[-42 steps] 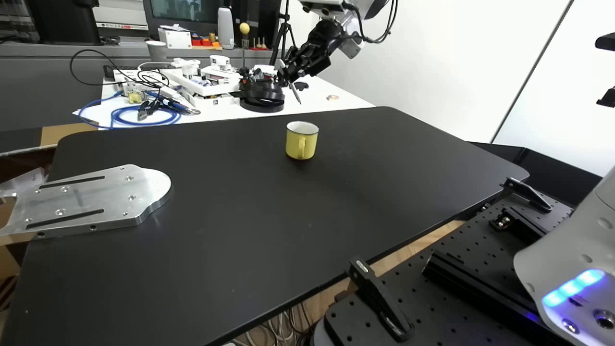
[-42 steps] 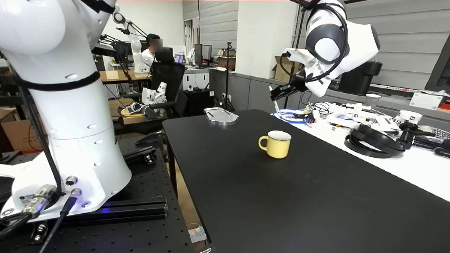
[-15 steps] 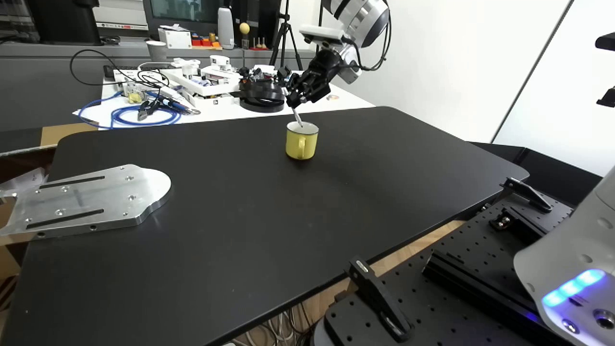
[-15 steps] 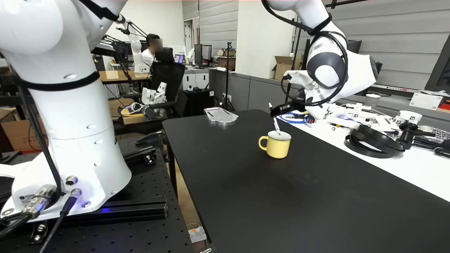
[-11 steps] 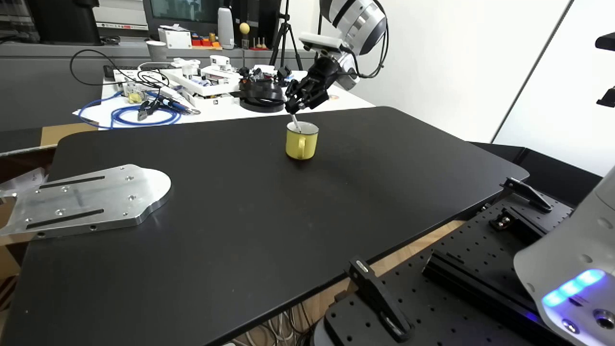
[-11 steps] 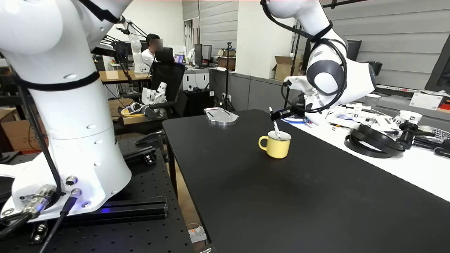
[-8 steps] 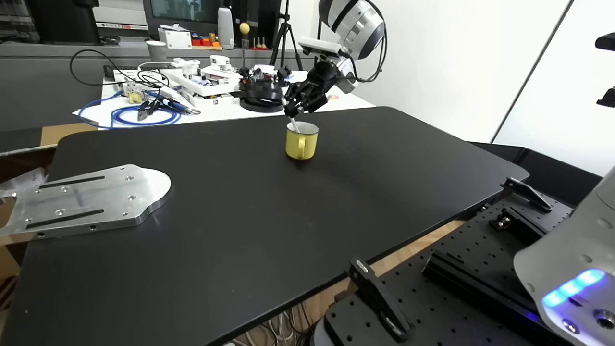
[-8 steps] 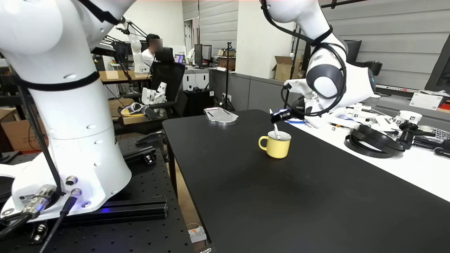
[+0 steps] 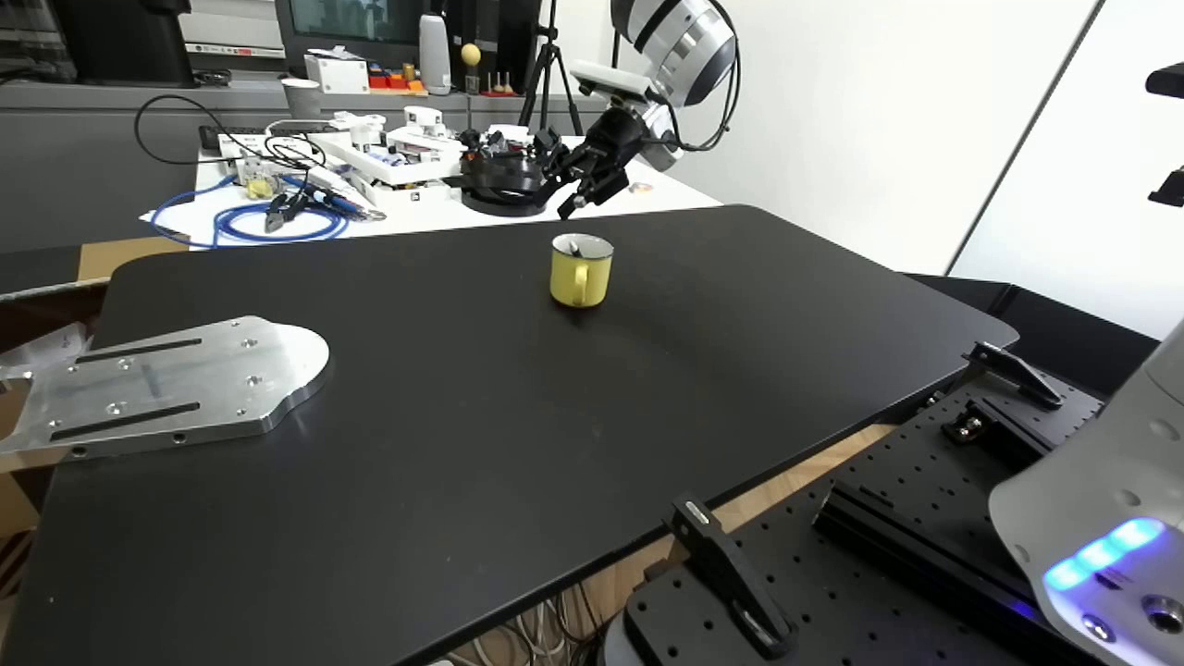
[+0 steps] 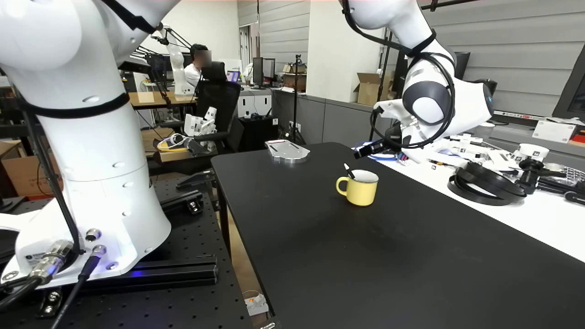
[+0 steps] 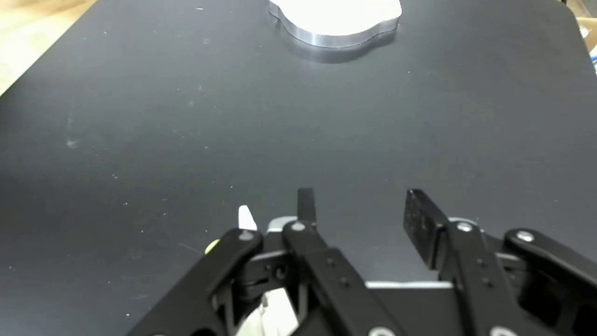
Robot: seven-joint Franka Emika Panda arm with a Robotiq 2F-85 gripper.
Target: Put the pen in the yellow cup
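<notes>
The yellow cup [image 9: 580,285] stands upright on the black table, and it also shows in an exterior view [image 10: 362,192]. The pen [image 10: 349,172] stands tilted in the cup, its upper end sticking out above the rim on the handle side; its lower part is hidden. Only a short dark bit of the pen [image 9: 574,248] shows inside the rim. My gripper [image 11: 358,198] is open with nothing between its fingers. It hangs just above and behind the cup [image 9: 555,203], apart from the pen. In the wrist view a sliver of the cup [image 11: 212,246] shows beside the left finger.
A silver metal plate [image 9: 185,379] lies at the table's end, also seen in the wrist view [image 11: 338,23]. A white table [image 10: 539,224] with cables, white parts and a black round object [image 10: 486,183] adjoins the black table. Black clamps [image 9: 731,573] sit by the robot base.
My gripper came down over the cup with the pen, then opened and let go. The pen has dropped lower and now leans toward the handle. The cup has not moved.
</notes>
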